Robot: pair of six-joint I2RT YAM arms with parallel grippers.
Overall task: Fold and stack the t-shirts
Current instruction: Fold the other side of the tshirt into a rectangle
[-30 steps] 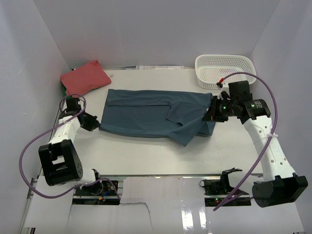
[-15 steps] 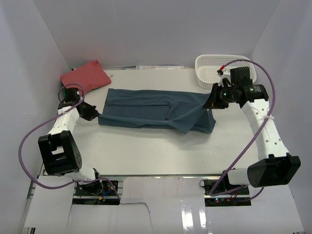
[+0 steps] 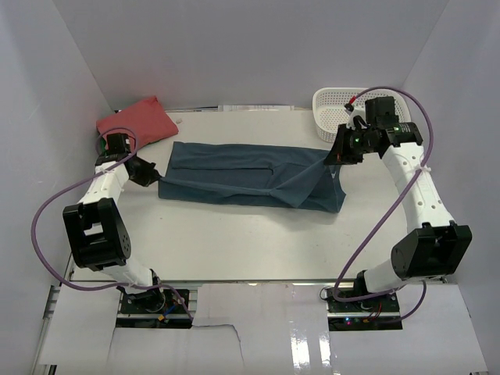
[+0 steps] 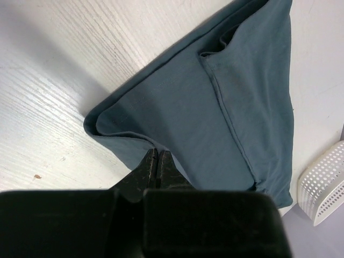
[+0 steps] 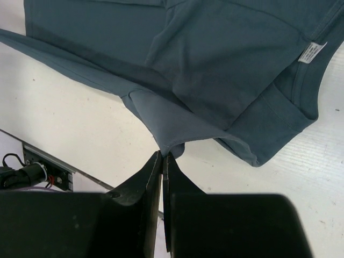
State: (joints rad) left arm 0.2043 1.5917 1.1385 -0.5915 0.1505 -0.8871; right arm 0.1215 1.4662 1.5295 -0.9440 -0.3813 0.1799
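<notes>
Moved since a second ago: both arms have swung toward the far side of the table [image 3: 234, 250] and pulled the blue shirt [image 3: 234, 176] along with them. The loose flap that was spread toward the near edge is now drawn in, so the cloth makes a tighter, narrower band.
Table: white, with the arm bases at its near edge.
Blue shirt: lies across the middle of the table, folded lengthwise and stretched left to right between the two grippers. Its long middle rests on the table, and its right end is lifted and hangs in a drape.
Red shirt [image 3: 137, 125]: a folded bundle in the far left corner, apart from the blue shirt and just behind the left arm's wrist.
Basket [image 3: 332, 105]: white lattice in the far right corner, partly behind the right arm.
Left gripper [image 3: 154, 178]: jaws pressed together on the folded left edge of the blue shirt, low over the table.
Right gripper [image 3: 332, 158]: jaws pinched tight on a fold at the shirt's right end and raised, with cloth hanging below.
Neck label [image 5: 311, 52]: a small white tag by the collar, seen from the right wrist.
</notes>
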